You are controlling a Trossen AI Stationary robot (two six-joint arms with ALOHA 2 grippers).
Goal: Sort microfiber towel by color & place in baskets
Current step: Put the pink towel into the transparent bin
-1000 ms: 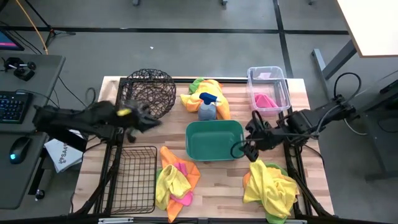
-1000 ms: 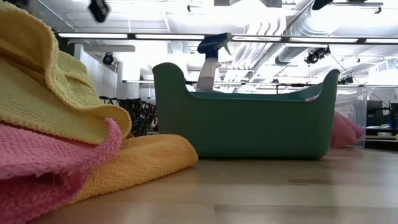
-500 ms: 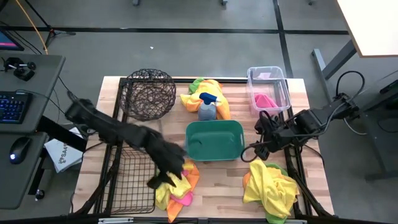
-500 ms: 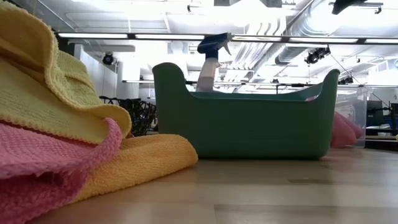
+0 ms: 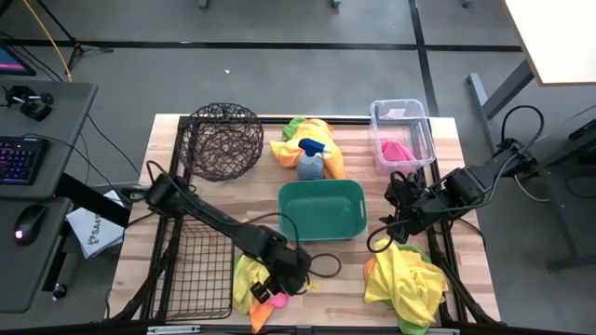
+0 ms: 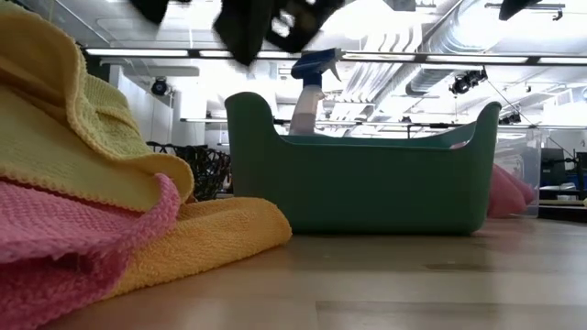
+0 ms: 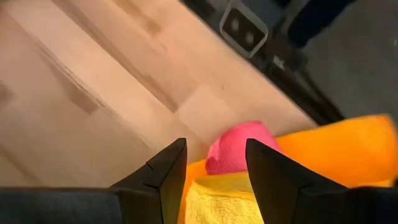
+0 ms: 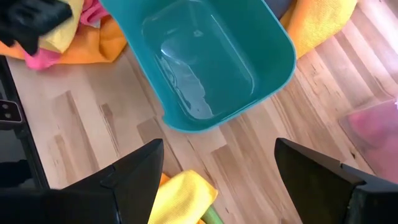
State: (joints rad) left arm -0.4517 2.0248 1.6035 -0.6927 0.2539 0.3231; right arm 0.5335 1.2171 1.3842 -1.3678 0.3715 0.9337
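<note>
The left gripper (image 5: 279, 290), fingers spread, hovers over the soft, floppy yellow towel (image 5: 250, 272) beside the teal tub (image 5: 321, 210); pinching a raised fold should work best.

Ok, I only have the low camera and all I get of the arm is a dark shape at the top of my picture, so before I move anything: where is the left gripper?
Observer: The left gripper hangs over the mixed towel pile on the table in front of the teal tub, next to the rectangular black wire basket.
Operator: Has it got hold of a towel there?
Observer: No. In the left wrist view its fingers stand open with nothing between them. A pink towel shows just beyond the gap, lying with yellow and orange ones.
</note>
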